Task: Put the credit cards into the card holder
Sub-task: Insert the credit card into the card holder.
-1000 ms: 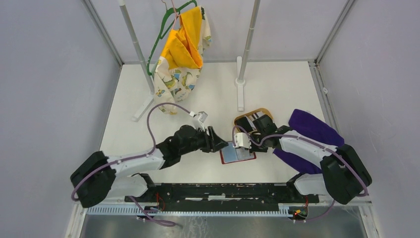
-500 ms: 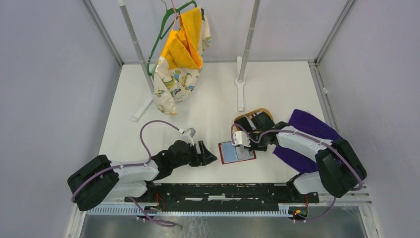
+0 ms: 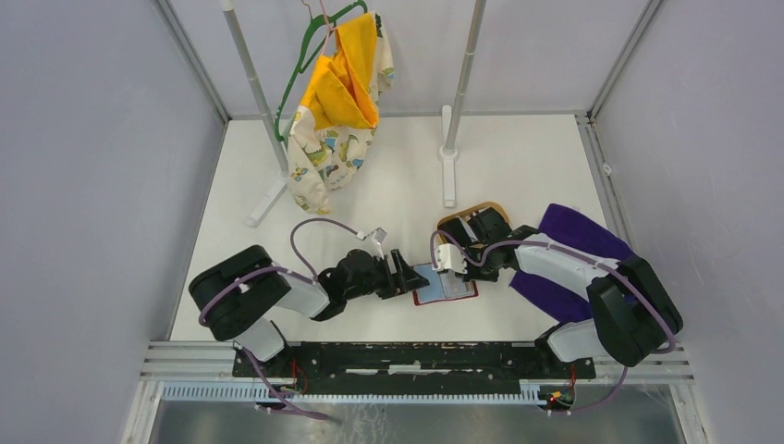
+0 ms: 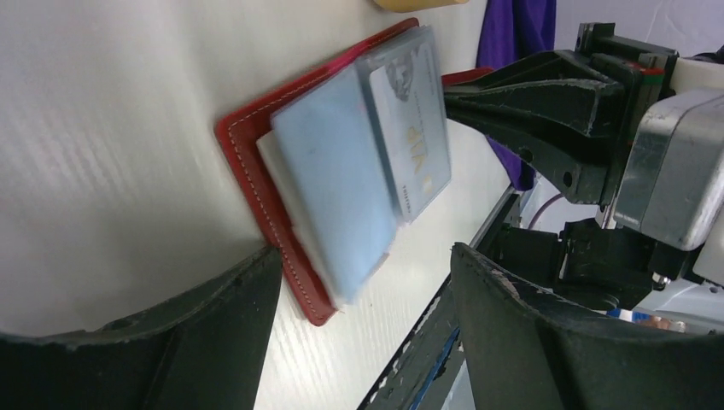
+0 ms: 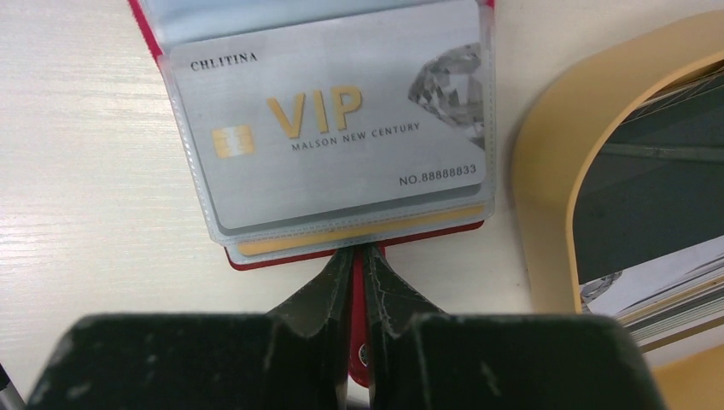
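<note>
The holder [image 4: 245,152] lies open on the counter [image 3: 388,176], at the centre of the overhead frame; a silver VIP card [image 5: 341,145] sits in its clear sleeve; right jaws clenched on its red tab [image 5: 359,309]; left jaws released, spread wide at its opposite edge; more cards [image 5: 657,284] lie in the tray [image 5: 538,188], right of frame.

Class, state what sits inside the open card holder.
Inside the card holder, a silver VIP card fills the top clear sleeve; a gold edge peeks beneath. Lower sleeves' contents are covered.
</note>
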Controlling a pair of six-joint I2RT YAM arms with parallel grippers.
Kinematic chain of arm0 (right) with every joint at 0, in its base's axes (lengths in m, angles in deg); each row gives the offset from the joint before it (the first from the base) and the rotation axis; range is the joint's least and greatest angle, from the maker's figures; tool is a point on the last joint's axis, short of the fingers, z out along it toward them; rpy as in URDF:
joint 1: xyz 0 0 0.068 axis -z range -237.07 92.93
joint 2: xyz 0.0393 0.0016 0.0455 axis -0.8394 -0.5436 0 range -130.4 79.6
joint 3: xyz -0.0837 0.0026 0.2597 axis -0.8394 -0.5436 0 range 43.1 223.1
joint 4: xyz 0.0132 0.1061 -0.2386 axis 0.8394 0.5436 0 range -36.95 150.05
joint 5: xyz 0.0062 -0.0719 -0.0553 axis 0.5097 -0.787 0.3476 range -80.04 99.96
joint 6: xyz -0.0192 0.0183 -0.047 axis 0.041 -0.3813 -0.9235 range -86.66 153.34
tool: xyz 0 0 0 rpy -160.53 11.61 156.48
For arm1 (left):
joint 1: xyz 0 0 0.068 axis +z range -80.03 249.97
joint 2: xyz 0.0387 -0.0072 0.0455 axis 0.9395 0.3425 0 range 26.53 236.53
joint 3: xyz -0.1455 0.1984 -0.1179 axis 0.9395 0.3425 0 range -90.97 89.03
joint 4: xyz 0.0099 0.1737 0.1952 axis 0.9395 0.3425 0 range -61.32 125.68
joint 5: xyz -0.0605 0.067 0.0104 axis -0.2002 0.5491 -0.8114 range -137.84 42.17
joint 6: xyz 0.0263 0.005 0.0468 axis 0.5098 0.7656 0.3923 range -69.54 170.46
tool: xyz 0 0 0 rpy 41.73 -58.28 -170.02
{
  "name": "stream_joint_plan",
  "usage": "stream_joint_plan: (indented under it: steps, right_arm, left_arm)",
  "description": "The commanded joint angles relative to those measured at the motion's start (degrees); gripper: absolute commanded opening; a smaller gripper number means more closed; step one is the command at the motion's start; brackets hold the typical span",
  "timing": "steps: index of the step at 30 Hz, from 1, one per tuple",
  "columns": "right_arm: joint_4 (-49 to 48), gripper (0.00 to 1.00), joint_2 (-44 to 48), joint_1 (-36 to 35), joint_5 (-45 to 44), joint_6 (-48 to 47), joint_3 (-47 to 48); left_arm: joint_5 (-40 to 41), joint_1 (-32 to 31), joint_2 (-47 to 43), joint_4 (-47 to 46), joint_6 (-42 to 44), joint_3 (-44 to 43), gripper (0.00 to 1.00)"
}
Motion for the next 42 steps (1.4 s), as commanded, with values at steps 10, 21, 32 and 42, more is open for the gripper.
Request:
stream_joint_plan:
  steps: [10, 21, 32, 42]
  right_arm:
    - [0.47, 0.13, -4.00, -2.24, 6.52, 0.56, -1.12]
    - [1.15, 0.13, -2.49, -1.60, 10.56, 2.19, 0.41]
    - [0.25, 0.15, 0.82, 3.19, 15.18, 5.92, 1.35]
    - [-0.10, 0.28, 7.56, 10.13, 16.60, 7.24, 1.34]
  left_arm:
    - [-8.51, -0.27, 7.79, -21.81, -1.89, 0.22, 0.74]
    - [-10.95, -1.41, 6.31, -23.00, 1.07, -4.17, 0.74]
    - [-11.78, -2.41, 9.80, -18.70, 2.94, -10.94, 0.74]
    - [-10.74, -3.28, 14.11, -10.87, 5.57, -15.94, 0.53]
